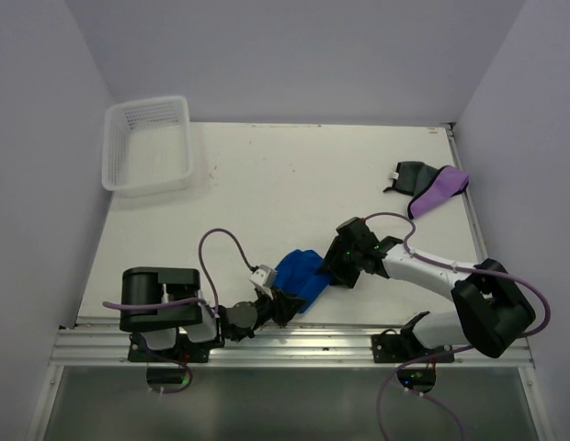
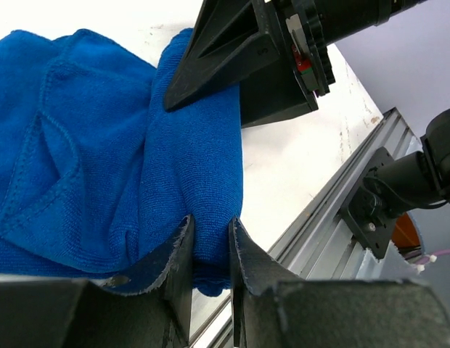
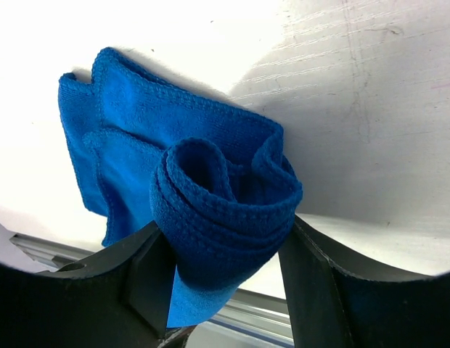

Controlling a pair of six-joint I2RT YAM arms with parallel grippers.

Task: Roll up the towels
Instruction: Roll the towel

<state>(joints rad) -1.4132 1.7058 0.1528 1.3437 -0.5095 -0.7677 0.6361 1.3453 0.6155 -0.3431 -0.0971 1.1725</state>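
The bright blue towel (image 1: pixel 302 271) lies near the table's front edge between both arms, partly rolled. My left gripper (image 2: pixel 210 220) is shut on a thick fold at the towel's (image 2: pixel 87 145) near edge; from above it (image 1: pixel 285 301) sits at the towel's lower left. My right gripper (image 3: pixel 225 225) stands open, its wide jaws flanking the rolled end of the towel (image 3: pixel 174 138), which looks round and unsqueezed and brushes both fingers. From above it (image 1: pixel 329 274) is at the towel's right side. The purple towel (image 1: pixel 441 191) and dark grey towel (image 1: pixel 409 175) lie crumpled together at the far right.
A white mesh basket (image 1: pixel 147 142) stands at the table's far left corner. The metal rail (image 1: pixel 294 342) carrying both arm bases runs just below the blue towel. The table's right edge (image 1: pixel 469 211) passes close to the purple towel.
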